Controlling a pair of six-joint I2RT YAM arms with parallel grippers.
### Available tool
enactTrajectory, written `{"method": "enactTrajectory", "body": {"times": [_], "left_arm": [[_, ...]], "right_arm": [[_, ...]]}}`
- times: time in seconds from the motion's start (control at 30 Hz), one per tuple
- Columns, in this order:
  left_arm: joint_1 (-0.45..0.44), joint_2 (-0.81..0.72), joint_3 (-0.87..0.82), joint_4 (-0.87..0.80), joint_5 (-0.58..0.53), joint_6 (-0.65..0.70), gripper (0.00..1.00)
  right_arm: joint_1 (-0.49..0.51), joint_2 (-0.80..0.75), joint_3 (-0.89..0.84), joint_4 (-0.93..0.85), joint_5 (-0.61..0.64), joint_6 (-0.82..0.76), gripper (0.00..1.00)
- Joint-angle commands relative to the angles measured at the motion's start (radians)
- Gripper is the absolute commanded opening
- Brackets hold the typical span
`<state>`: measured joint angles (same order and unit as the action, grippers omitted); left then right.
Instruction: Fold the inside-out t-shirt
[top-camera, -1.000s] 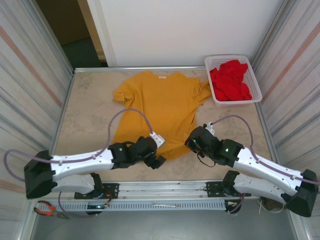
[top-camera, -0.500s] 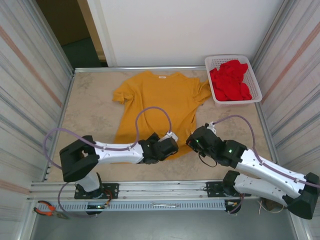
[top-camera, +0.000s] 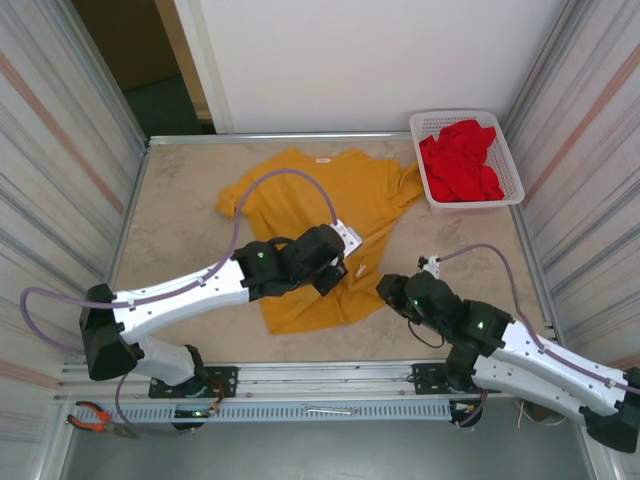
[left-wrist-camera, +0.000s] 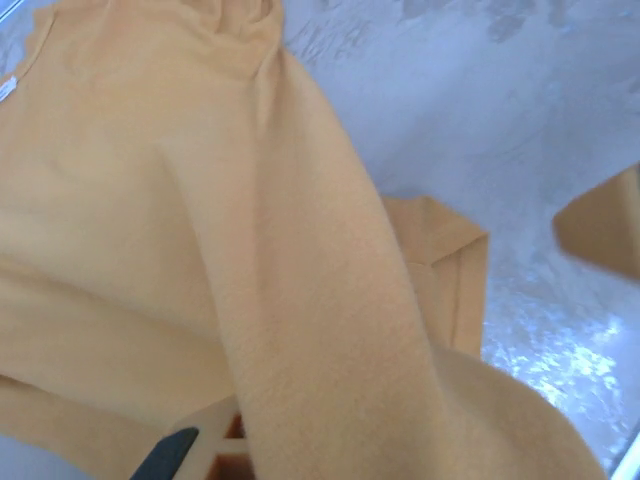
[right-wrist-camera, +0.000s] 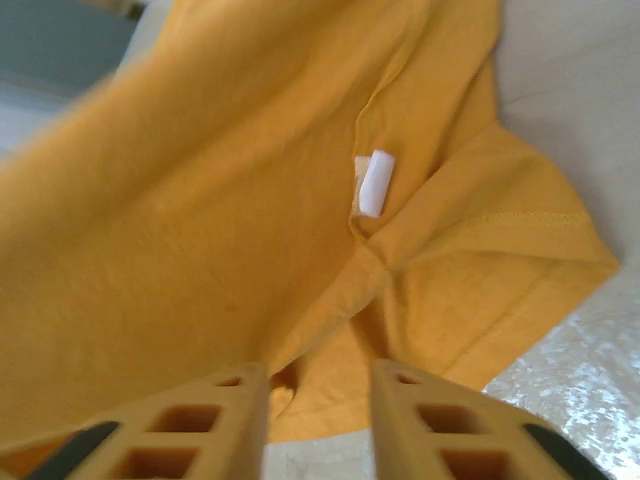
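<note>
The left gripper (top-camera: 338, 266) has clamped shut on the mustard t-shirt (top-camera: 300, 190) hem and swung it forward, so the fold is beginning. The right gripper (right-wrist-camera: 318, 378) has let go, jaws parted, with the cloth just ahead.

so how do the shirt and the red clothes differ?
Shirt is mustard yellow; red clothes are bright red. Shirt lies mostly spread on the table; red clothes sit heaped in the white basket. Both are soft cloth.

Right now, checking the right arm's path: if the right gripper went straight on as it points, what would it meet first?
The t-shirt: the right gripper points at its bunched near edge, apparently just ahead, though depth is unclear.
</note>
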<state>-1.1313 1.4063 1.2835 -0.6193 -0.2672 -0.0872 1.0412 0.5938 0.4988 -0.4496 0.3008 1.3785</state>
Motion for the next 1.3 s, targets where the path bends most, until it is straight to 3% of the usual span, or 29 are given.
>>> {"method": "enactTrajectory", "body": {"times": [0.0, 0.1, 0.2, 0.33, 0.53, 0.7, 0.83, 1.1, 1.27], "left_arm": [[0.005, 0.025, 0.062, -0.153, 0.056, 0.033, 0.0], [0.007, 0.034, 0.095, -0.179, 0.057, 0.038, 0.0], [0.007, 0.036, 0.127, -0.204, 0.063, 0.035, 0.0], [0.007, 0.031, 0.179, -0.238, 0.082, 0.028, 0.0], [0.005, 0.012, 0.264, -0.294, 0.125, 0.014, 0.0], [0.007, 0.013, 0.32, -0.331, 0.122, 0.013, 0.0], [0.007, 0.025, 0.364, -0.356, 0.136, 0.028, 0.0], [0.007, -0.001, 0.442, -0.401, 0.188, 0.036, 0.0], [0.007, -0.003, 0.473, -0.4, 0.202, 0.028, 0.0]], "right_arm": [[0.142, 0.008, -0.062, 0.202, 0.103, -0.028, 0.22], [0.291, 0.126, -0.068, 0.326, 0.224, -0.04, 0.17], [0.354, 0.301, -0.01, 0.39, 0.29, -0.055, 0.1], [0.36, 0.519, 0.057, 0.494, 0.36, -0.08, 0.0], [0.321, 0.709, 0.109, 0.636, 0.48, -0.087, 0.0], [0.348, 0.806, 0.084, 0.751, 0.609, -0.04, 0.0], [0.357, 0.861, 0.07, 0.76, 0.627, 0.001, 0.0], [0.168, 0.891, 0.06, 0.788, 0.478, -0.019, 0.0], [0.117, 0.907, 0.093, 0.841, 0.401, -0.051, 0.0]]}}
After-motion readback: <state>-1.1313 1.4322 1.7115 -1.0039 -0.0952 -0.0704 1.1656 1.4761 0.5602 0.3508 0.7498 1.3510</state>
